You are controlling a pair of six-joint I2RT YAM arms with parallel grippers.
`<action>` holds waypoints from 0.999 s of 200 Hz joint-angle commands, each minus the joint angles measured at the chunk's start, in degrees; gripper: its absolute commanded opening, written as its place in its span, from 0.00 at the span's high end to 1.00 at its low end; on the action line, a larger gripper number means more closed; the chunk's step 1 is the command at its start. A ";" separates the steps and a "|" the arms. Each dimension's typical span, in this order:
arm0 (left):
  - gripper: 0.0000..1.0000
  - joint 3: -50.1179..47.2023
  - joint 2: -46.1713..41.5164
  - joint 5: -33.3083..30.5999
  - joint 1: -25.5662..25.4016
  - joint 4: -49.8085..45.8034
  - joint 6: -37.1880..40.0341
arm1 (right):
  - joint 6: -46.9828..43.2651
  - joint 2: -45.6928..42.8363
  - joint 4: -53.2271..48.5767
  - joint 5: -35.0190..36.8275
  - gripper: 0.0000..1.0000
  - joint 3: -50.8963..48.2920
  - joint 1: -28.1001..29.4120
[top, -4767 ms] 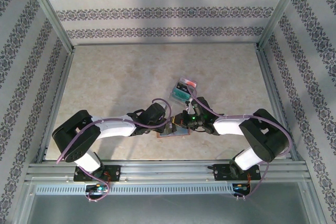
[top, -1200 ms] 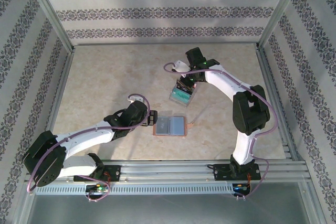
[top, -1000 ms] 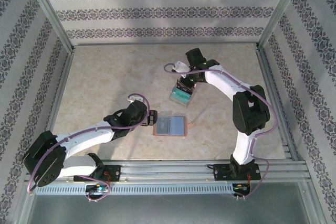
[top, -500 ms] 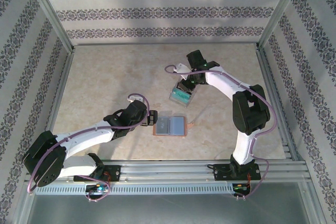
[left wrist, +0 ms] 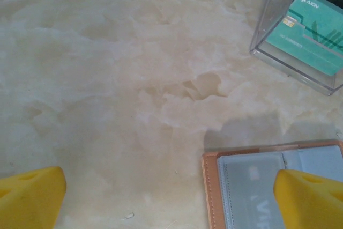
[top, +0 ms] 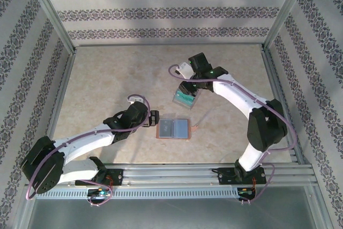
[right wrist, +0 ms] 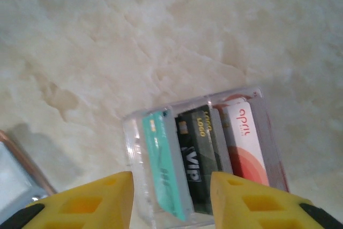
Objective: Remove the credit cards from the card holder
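Observation:
The card holder (top: pixel 173 128) lies open and flat on the table, with grey-blue panels and a brown border (left wrist: pixel 210 197); one corner of it shows in the right wrist view (right wrist: pixel 9 178). Three credit cards stand in a clear tray (top: pixel 177 100): teal (right wrist: pixel 163 167), dark (right wrist: pixel 199 151) and red-and-white (right wrist: pixel 244 143). My right gripper (right wrist: pixel 171 199) hovers open just above the tray, its yellow fingers (right wrist: pixel 102 199) on either side of the teal and dark cards without touching them. My left gripper (left wrist: pixel 169 191) stands open low over the table at the holder's left edge, one finger (left wrist: pixel 311 199) above the holder.
The clear tray (left wrist: pixel 268 28) sits behind and to the right of the card holder. A thin pale strip (top: pixel 199 119) lies on the table right of the holder. Metal frame rails (top: pixel 273 79) border the table.
The right wrist has turned and moved up and well back above the tray, and its fingers have parted. The left arm has moved up and to the left.

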 commanded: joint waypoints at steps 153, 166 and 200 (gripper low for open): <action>0.01 -11.47 -19.77 -11.22 7.04 -2.89 -10.19 | 53.26 5.84 -8.04 10.19 0.29 -7.30 27.17; 0.01 -11.78 -19.73 -11.02 7.20 -2.59 -10.60 | 52.93 6.89 -8.13 10.06 0.29 -6.83 27.26; 0.01 -12.35 -19.73 -10.19 7.65 -2.00 -11.16 | 51.51 9.53 -8.48 9.86 0.27 -4.77 27.25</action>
